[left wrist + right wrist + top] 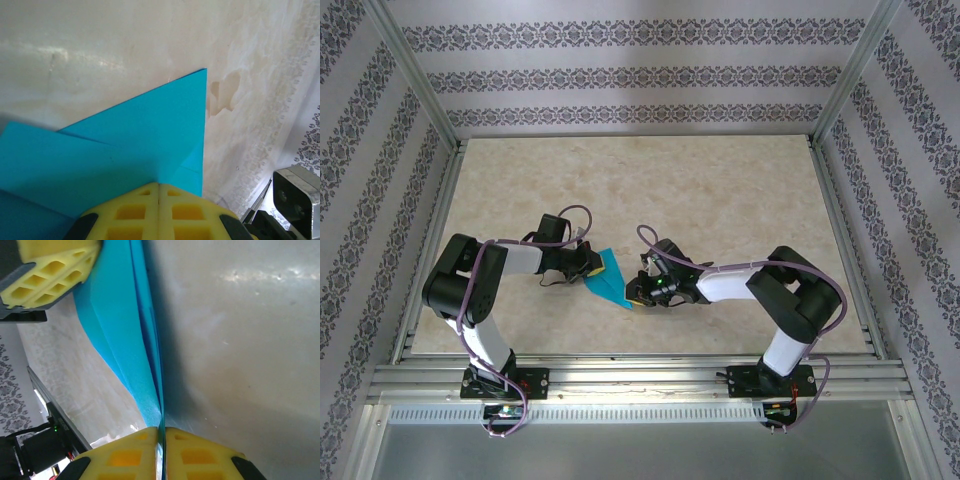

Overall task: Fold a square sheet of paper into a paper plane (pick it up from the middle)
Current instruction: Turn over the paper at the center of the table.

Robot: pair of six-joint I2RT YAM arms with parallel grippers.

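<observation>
The teal-blue sheet of paper [610,282] is folded into a pointed, layered shape and lies between my two grippers at the table's near middle. My right gripper [636,293] is shut on its near end. In the right wrist view the layers [120,325] stand edge-on and run into the closed yellow jaws [162,429]. My left gripper [592,268] is shut, its tips [159,185] touching the broad folded face of the paper [125,145]. I cannot tell whether it pinches any layer. The left gripper's yellow fingers [50,270] sit at the paper's far end.
The beige table [720,190] is walled by patterned panels and aluminium posts. A metal rail [640,375] runs along the near edge by the arm bases. A pale stain [222,95] marks the tabletop just beyond the paper's tip.
</observation>
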